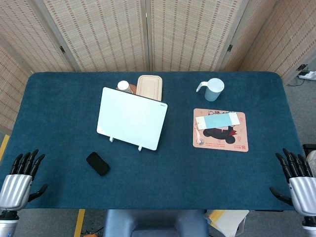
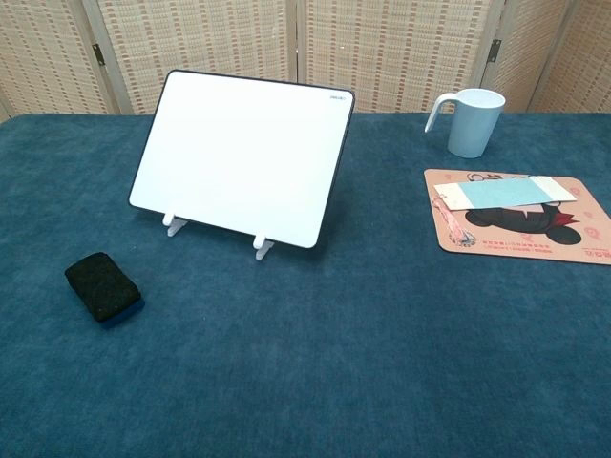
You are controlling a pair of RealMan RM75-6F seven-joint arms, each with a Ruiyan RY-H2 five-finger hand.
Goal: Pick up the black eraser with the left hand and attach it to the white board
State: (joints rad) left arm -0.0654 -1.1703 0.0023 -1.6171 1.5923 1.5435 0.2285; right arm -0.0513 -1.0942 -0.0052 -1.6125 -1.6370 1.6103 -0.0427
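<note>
The black eraser [image 1: 98,163] [image 2: 103,285] lies flat on the blue table, in front and to the left of the white board [image 1: 132,118] [image 2: 242,156], which leans back on two small white feet. My left hand [image 1: 20,177] hovers at the table's front left corner, fingers spread and holding nothing, well left of the eraser. My right hand [image 1: 297,177] sits at the front right corner, also spread and holding nothing. Neither hand shows in the chest view.
A light blue mug [image 1: 212,89] [image 2: 468,121] stands at the back right. A pink mouse pad [image 1: 220,129] [image 2: 520,214] with a pale card on it lies in front of the mug. A beige container [image 1: 149,87] and a small cup [image 1: 124,86] stand behind the board.
</note>
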